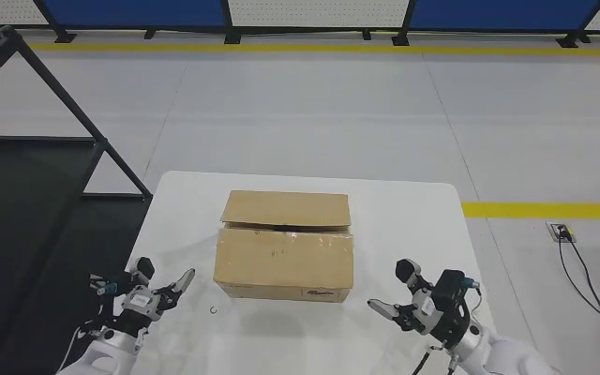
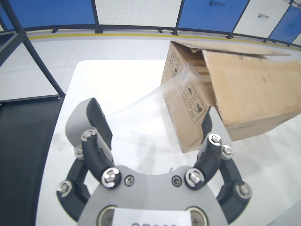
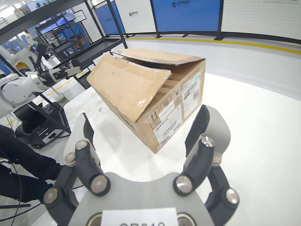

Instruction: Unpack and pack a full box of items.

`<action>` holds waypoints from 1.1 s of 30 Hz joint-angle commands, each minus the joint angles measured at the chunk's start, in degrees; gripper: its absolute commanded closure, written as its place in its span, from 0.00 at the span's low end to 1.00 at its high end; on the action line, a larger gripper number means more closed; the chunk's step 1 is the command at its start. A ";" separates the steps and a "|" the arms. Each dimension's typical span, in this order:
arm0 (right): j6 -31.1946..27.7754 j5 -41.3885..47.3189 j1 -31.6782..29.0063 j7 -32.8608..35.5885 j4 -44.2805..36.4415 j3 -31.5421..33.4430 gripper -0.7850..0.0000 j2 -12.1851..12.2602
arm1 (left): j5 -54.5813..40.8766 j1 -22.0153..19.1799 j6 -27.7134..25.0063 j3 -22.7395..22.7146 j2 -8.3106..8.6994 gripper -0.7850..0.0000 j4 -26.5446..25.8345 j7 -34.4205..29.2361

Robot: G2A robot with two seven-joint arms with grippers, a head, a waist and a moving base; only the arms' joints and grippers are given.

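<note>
A brown cardboard box (image 1: 286, 246) lies in the middle of the white table (image 1: 403, 216). Its top flaps are loose: the near flap (image 3: 124, 90) is lifted a little, and cardboard dividers show in the gap beneath it. A strip of clear tape (image 2: 150, 95) trails from the box's end toward one finger pad (image 2: 100, 118) of my left gripper. The left gripper (image 1: 166, 275) (image 2: 152, 121) is open, near the table's front left corner and short of the box. My right gripper (image 1: 394, 291) (image 3: 143, 129) is open too, off the box's front right corner, holding nothing.
A small dark hook-shaped bit (image 1: 215, 310) (image 3: 100, 109) lies on the table in front of the box. A black metal rack (image 1: 56, 187) stands left of the table, with my left arm (image 3: 35, 81) on the near side of it. Bare tabletop surrounds the box.
</note>
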 commanded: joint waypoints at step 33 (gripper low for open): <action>-6.81 41.47 28.56 23.09 29.46 -14.05 0.00 -0.85 | -3.81 -8.56 -10.09 0.52 0.86 0.00 1.36 -4.26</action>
